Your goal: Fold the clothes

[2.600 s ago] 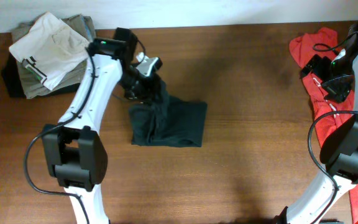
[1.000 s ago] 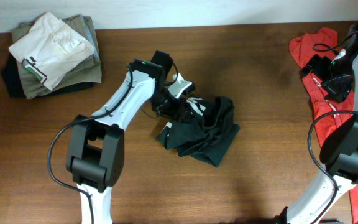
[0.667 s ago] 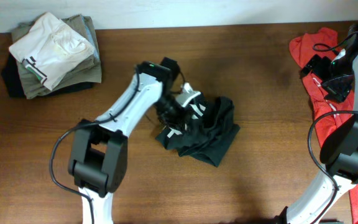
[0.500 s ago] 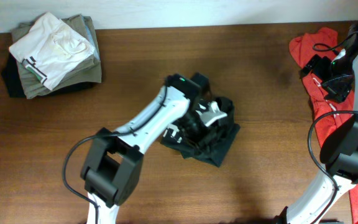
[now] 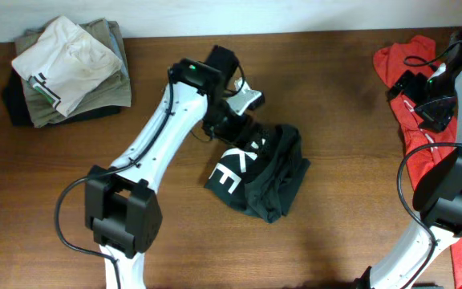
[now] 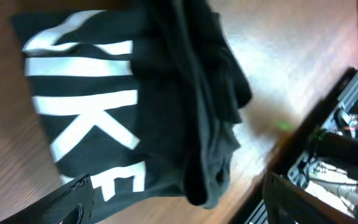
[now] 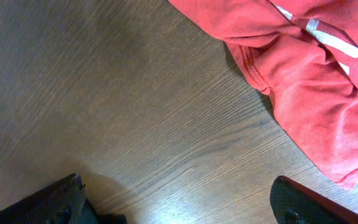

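The clothes, a charcoal-black T-shirt (image 5: 267, 172), lie crumpled in a heap at mid-table, with white block letters (image 5: 233, 164) facing up on the left part. The left wrist view shows the same shirt (image 6: 166, 81), lettering to the left and bunched folds to the right. My left gripper (image 5: 229, 128) hovers just past the shirt's upper-left edge. It is open (image 6: 179, 205), and nothing sits between its fingertips (image 6: 73, 199). My right gripper (image 5: 420, 98) stands open (image 7: 179, 202) over bare wood at the far right, away from the shirt.
A stack of folded white and khaki garments (image 5: 66, 68) sits at the back left corner. A red-orange shirt (image 5: 403, 60) lies by the right arm and fills the right wrist view's upper right (image 7: 309, 74). The table's back edge meets a pale wall.
My left gripper closed over the shirt, then opened and drew back up and to the left. The shirt is let go, with its white letters now showing. The right arm has not moved.
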Controlling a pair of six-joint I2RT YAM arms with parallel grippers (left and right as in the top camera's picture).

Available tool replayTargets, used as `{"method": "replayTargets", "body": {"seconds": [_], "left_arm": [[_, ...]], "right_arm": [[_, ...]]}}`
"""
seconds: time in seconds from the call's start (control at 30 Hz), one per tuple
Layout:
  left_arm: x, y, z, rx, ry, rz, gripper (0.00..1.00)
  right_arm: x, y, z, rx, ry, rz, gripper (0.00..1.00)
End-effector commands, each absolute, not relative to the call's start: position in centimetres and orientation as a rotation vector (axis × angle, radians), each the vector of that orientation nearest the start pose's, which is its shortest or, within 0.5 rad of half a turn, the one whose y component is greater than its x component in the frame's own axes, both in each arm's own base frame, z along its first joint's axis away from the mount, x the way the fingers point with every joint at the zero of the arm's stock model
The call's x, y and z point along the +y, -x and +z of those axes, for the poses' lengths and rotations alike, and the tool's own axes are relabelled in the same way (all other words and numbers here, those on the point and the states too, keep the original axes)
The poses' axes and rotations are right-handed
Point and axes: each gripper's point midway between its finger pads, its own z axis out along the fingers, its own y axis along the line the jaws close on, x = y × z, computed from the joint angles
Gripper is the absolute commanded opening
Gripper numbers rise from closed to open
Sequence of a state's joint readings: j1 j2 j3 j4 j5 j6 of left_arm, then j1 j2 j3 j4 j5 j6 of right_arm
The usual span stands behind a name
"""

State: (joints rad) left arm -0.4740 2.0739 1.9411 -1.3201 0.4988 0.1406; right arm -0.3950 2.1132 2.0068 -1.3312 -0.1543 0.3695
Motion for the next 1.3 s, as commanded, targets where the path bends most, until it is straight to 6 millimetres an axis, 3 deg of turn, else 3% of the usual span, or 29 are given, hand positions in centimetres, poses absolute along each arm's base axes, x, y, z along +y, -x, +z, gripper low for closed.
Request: {"method": "replayTargets", "body": {"seconds": [0.0, 0.13, 0.27, 0.43, 0.5, 0.53, 0.6, 0.63, 0.8, 0.93, 1.0, 1.07, 1.13, 1.27], "left_arm": [[-26.8, -32.2, 13.6, 2.912, -0.961, -0.761, 0.86], [-29.4, -30.4, 10.7, 2.912, -1.001, -0.774, 0.86], [-31.7, -30.0, 9.9, 2.865, -1.042, -0.779, 0.86], [-32.5, -31.0, 6.2, 2.902, -1.014, -0.760, 0.83], [-33.4, -31.0, 5.9, 2.875, -1.033, -0.789, 0.72], [-34.1, -30.9, 6.1, 2.852, -1.047, -0.820, 0.56], [-35.5, -30.3, 6.8, 2.810, -1.070, -0.928, 0.09], [-36.0, -30.2, 7.4, 2.791, -1.075, -0.974, 0.00], [-37.2, -30.1, 13.0, 2.700, -1.096, -1.062, 0.00], [-38.3, -27.3, 12.0, 2.727, -1.188, -1.019, 0.00], [-39.3, -26.1, 10.1, 2.731, -1.242, -0.890, 0.04], [-40.3, -24.3, 8.4, 2.741, -1.269, -0.894, 0.05], [-40.5, -23.2, 6.9, 2.744, -1.300, -0.901, 0.41], [-41.2, -20.9, 6.7, 2.747, -1.357, -0.986, 0.64]], "right_arm": [[-14.9, -41.6, 14.4, 2.754, -1.097, 0.207, 0.99], [-14.9, -41.6, 14.4, 2.755, -1.098, 0.206, 0.99], [-15.0, -41.6, 14.4, 2.754, -1.097, 0.206, 0.99], [-14.9, -41.6, 14.4, 2.754, -1.097, 0.207, 0.99], [-14.9, -41.6, 14.4, 2.754, -1.097, 0.207, 0.99], [-15.0, -41.6, 14.4, 2.754, -1.097, 0.206, 0.99], [-14.9, -41.6, 14.4, 2.754, -1.097, 0.207, 0.99], [-14.9, -41.6, 14.4, 2.754, -1.097, 0.207, 0.99], [-15.0, -41.6, 14.4, 2.754, -1.097, 0.206, 0.99], [-14.9, -41.6, 14.4, 2.754, -1.097, 0.207, 0.99], [-14.9, -41.6, 14.4, 2.754, -1.097, 0.207, 0.99], [-14.9, -41.6, 14.4, 2.754, -1.097, 0.207, 0.99], [-14.9, -41.6, 14.4, 2.754, -1.097, 0.207, 0.99], [-14.9, -41.6, 14.4, 2.754, -1.097, 0.207, 0.98]]}}
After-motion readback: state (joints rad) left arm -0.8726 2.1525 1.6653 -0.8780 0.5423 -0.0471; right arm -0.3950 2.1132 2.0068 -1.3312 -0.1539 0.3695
